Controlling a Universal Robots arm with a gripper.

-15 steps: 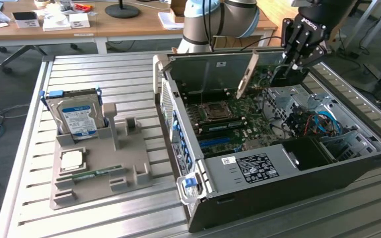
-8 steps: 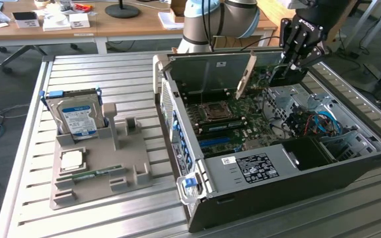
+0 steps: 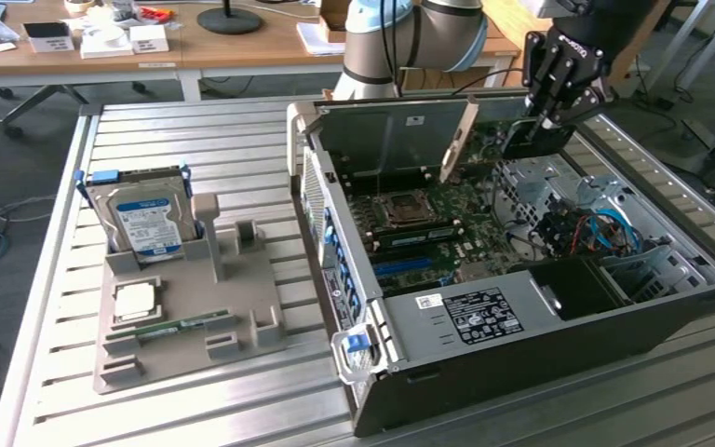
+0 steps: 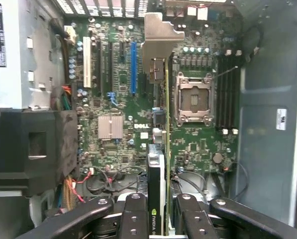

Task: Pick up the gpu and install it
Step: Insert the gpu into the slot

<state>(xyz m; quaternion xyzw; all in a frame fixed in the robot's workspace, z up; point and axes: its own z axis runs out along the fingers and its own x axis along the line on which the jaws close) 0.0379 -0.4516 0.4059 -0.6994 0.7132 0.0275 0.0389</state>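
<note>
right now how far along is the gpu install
Done: the gpu is off the grey tray and up over the open case. In hand: the claw is shut on the gpu, holding it on edge above the motherboard. Left: it is not yet seated in a slot and looks raised clear of the board.

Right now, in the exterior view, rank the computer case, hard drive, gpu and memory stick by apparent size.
1. computer case
2. hard drive
3. gpu, seen at a slant and farther back, so unsure against the drive
4. memory stick
</note>
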